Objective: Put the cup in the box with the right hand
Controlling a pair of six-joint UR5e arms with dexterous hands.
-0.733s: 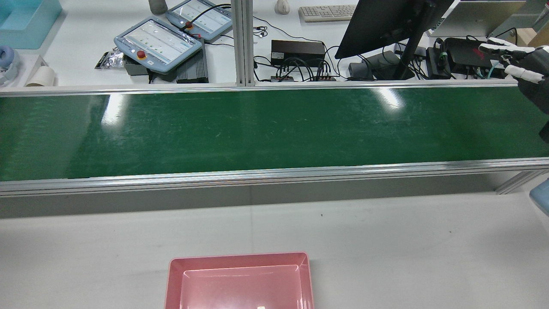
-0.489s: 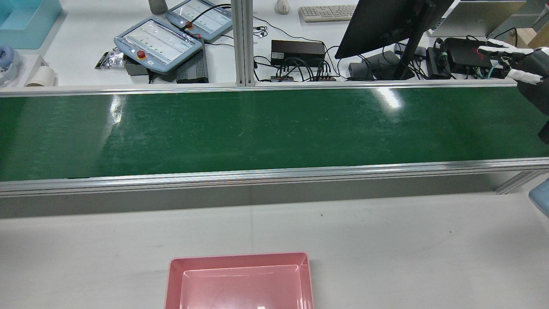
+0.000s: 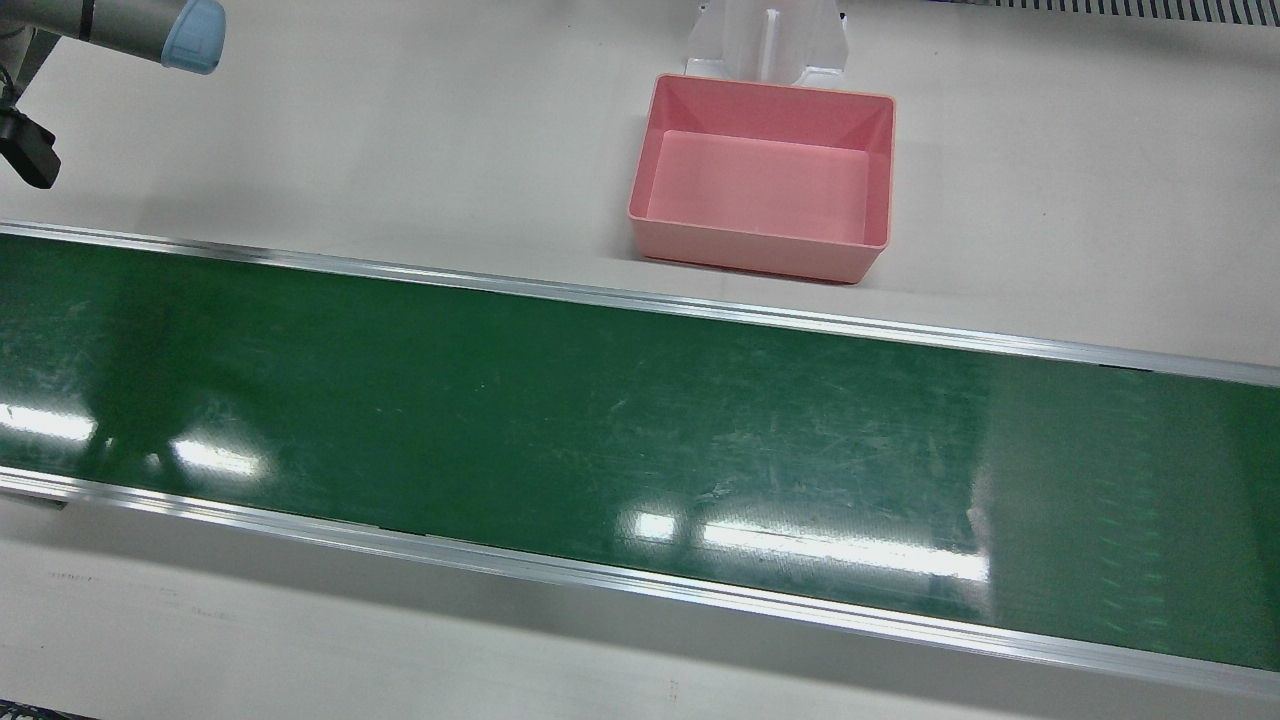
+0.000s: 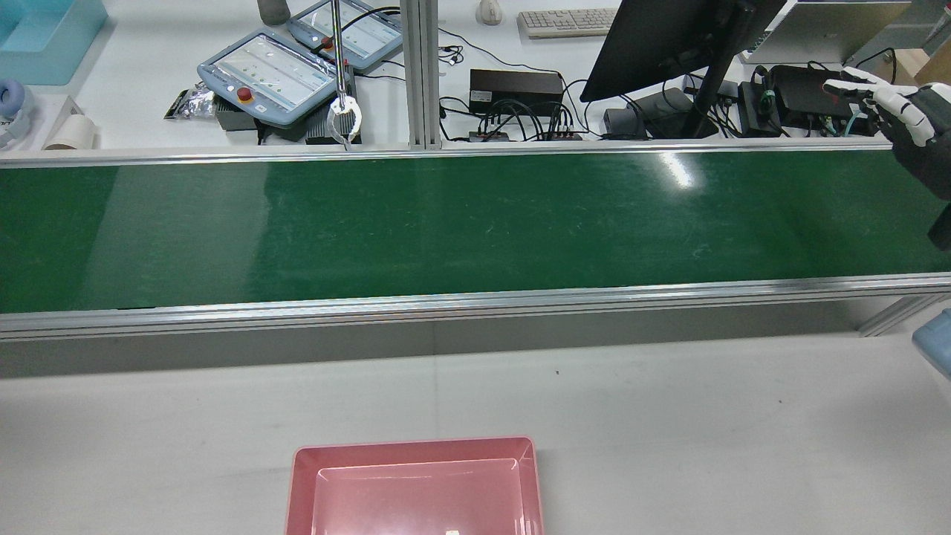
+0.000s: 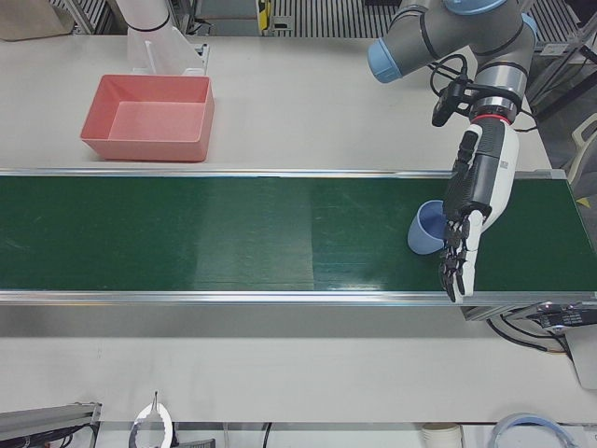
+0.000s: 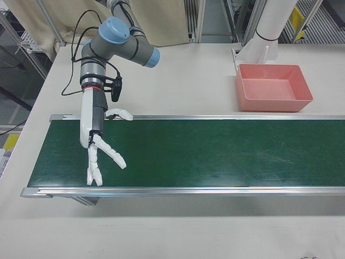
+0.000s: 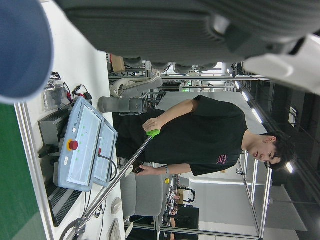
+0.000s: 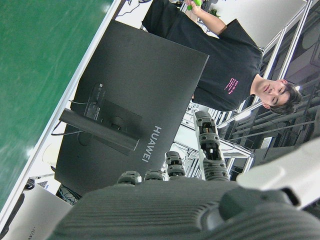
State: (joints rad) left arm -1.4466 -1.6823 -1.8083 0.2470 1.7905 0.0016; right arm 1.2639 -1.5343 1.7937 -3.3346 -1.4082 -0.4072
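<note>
A blue cup (image 5: 427,229) stands on the green belt (image 5: 233,233) near its right end in the left-front view, and fills the top left corner (image 7: 20,45) of the left hand view. My left hand (image 5: 471,201) hangs right beside it, open, fingers pointing nearly level; I cannot tell if they touch. My right hand (image 6: 97,145) is open with fingers spread over the belt's other end, and shows at the rear view's right edge (image 4: 903,111). The empty pink box (image 3: 765,235) (image 4: 301,475) (image 5: 140,147) (image 6: 272,105) sits on the white table, on the robot's side of the belt.
A person (image 7: 200,135) on the operators' side holds a long grabber stick whose head (image 4: 344,119) (image 5: 154,425) hangs near the belt's far edge. A monitor (image 4: 669,37), teach pendants (image 4: 271,74) and cables lie beyond the belt. The right arm's elbow (image 3: 190,35) shows top left.
The grabber stick has come into the rear view at the belt's far edge. My right hand has shifted slightly and stays open. Reflections on the belt have moved.
</note>
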